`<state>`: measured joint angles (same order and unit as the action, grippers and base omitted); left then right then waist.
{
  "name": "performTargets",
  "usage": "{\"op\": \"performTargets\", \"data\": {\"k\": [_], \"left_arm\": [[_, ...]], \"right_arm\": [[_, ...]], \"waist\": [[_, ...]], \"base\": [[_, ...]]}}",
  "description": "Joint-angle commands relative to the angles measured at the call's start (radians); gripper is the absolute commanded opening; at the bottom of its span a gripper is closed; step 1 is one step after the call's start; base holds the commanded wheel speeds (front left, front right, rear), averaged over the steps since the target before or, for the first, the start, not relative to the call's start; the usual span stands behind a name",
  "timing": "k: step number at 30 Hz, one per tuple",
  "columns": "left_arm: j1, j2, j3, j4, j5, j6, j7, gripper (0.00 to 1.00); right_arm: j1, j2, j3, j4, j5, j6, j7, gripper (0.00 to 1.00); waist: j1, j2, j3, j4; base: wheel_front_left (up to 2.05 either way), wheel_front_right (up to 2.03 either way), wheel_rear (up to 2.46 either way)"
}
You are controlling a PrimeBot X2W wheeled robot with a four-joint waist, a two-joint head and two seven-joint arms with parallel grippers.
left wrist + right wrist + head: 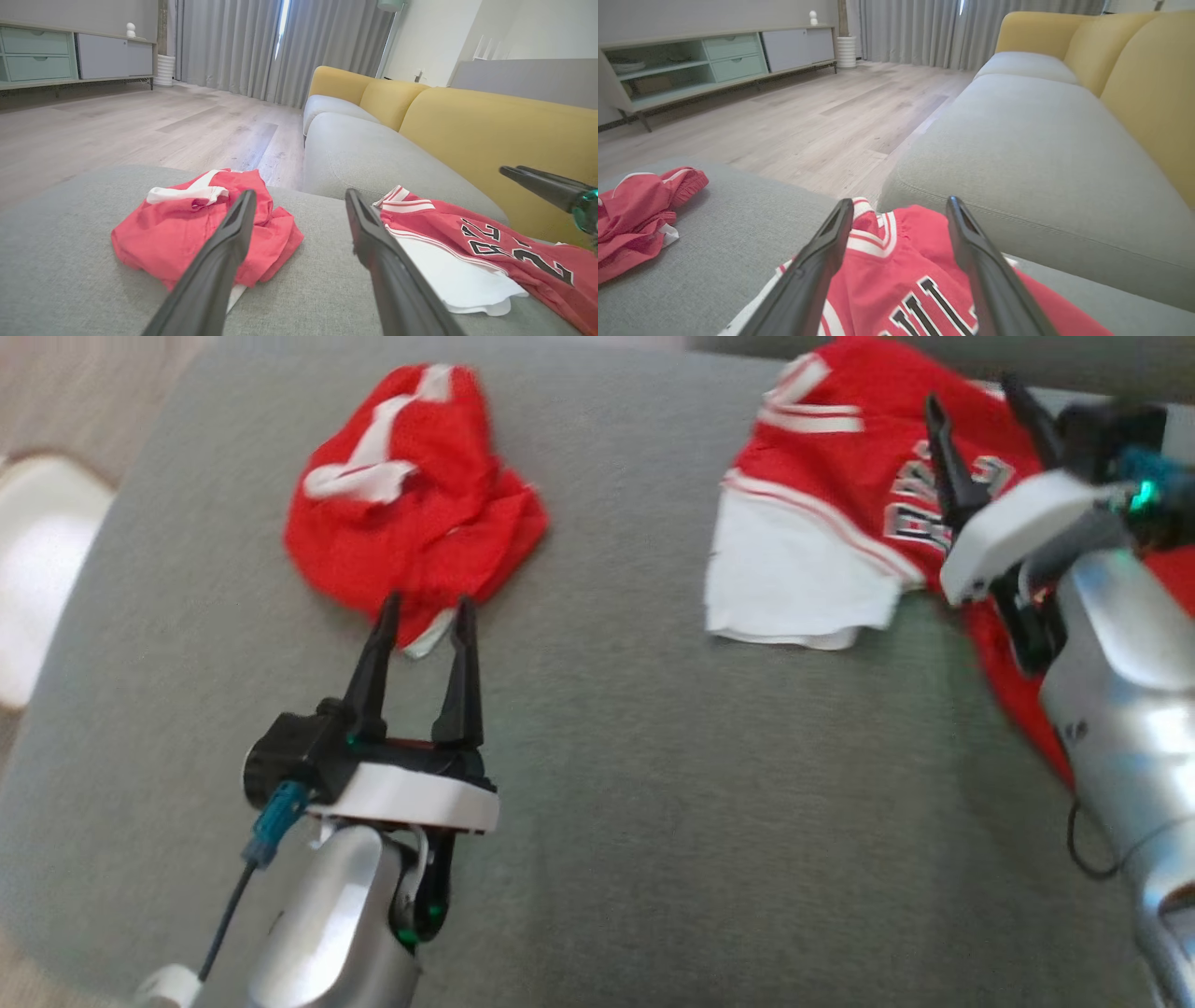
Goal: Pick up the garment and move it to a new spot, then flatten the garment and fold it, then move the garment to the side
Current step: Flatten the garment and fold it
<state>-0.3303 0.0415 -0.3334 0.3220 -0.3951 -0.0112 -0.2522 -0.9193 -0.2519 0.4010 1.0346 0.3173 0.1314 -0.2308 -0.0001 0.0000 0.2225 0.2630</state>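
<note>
A red jersey garment (831, 457) with white trim, a white panel and black lettering lies spread at the right of the grey cushion (607, 756); it also shows as the jersey (444, 219) and the jersey (901, 261). My right gripper (971, 390) hovers open just above it, jaws apart with nothing between them (900, 200). A second, crumpled red garment (411, 513) with white stripes sits at the left (187, 228) (635, 214). My left gripper (428, 602) stands open at its near edge, empty (300, 191).
The grey cushion drops to a wooden floor (117, 126) beyond its far edge. A grey sofa seat with yellow backrests (490, 126) runs on past the jersey. A low cabinet (691, 60) and curtains stand across the room. A white rounded object (37, 560) lies off the cushion's left.
</note>
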Motion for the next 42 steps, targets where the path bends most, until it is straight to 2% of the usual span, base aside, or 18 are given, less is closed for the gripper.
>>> {"op": "performTargets", "data": {"k": [1,4,8,9,12,15,20,28,32,42], "left_arm": [[-0.002,0.009,0.045,-0.024,0.011,-0.007,-0.010,1.00],[0.014,0.009,0.076,-0.027,0.025,-0.014,-0.010,1.00],[0.030,0.009,0.109,-0.033,0.037,-0.025,-0.010,1.00],[0.047,0.009,0.126,-0.032,0.039,-0.034,-0.010,1.00],[0.065,0.009,0.144,-0.029,0.047,-0.041,-0.010,1.00],[0.085,0.009,0.165,-0.028,0.056,-0.046,-0.010,1.00],[0.110,0.009,0.190,-0.034,0.062,-0.049,-0.010,1.00],[0.086,0.009,0.183,-0.006,0.085,-0.057,-0.010,1.00],[0.041,0.009,0.146,0.089,0.109,-0.052,-0.005,1.00],[-0.120,0.025,0.144,0.330,0.114,0.014,0.117,1.00]], "right_arm": [[0.028,0.003,-0.009,-0.046,0.007,-0.001,-0.017,1.00],[0.120,-0.009,-0.078,-0.131,-0.022,-0.001,-0.029,1.00],[0.293,0.017,-0.247,-0.346,-0.093,-0.001,-0.030,1.00],[0.450,0.087,-0.358,-0.501,-0.158,-0.001,-0.031,1.00],[0.592,0.152,-0.412,-0.630,-0.223,-0.001,-0.031,1.00],[0.703,0.188,-0.445,-0.712,-0.240,-0.001,-0.031,1.00],[0.782,0.201,-0.443,-0.773,-0.228,-0.001,-0.031,1.00],[0.779,0.201,-0.414,-0.804,-0.197,-0.001,-0.031,1.00],[0.777,0.201,-0.407,-0.816,-0.198,-0.001,-0.031,1.00],[0.760,0.202,-0.386,-0.831,-0.175,-0.001,-0.031,1.00]], "waist": [[0.0001,0.0000,-0.068,-0.088],[0.0001,0.0000,-0.092,-0.148],[0.0001,0.0000,-0.108,-0.217],[0.0001,0.0000,-0.119,-0.263],[0.0001,0.0000,-0.129,-0.304],[0.0001,0.0000,-0.139,-0.337],[0.0001,0.0000,-0.140,-0.370],[0.0001,0.0000,-0.118,-0.390],[0.0001,0.0000,-0.097,-0.403],[0.0001,0.0000,-0.037,-0.465]], "base": [[0.00,0.00,0.00],[0.00,0.00,0.00],[0.00,0.00,0.00],[0.00,0.00,0.00],[0.00,0.00,0.00],[0.00,0.00,0.00],[0.00,0.00,0.00],[0.00,0.00,0.00],[0.00,0.00,0.00],[0.00,0.00,0.00]]}}
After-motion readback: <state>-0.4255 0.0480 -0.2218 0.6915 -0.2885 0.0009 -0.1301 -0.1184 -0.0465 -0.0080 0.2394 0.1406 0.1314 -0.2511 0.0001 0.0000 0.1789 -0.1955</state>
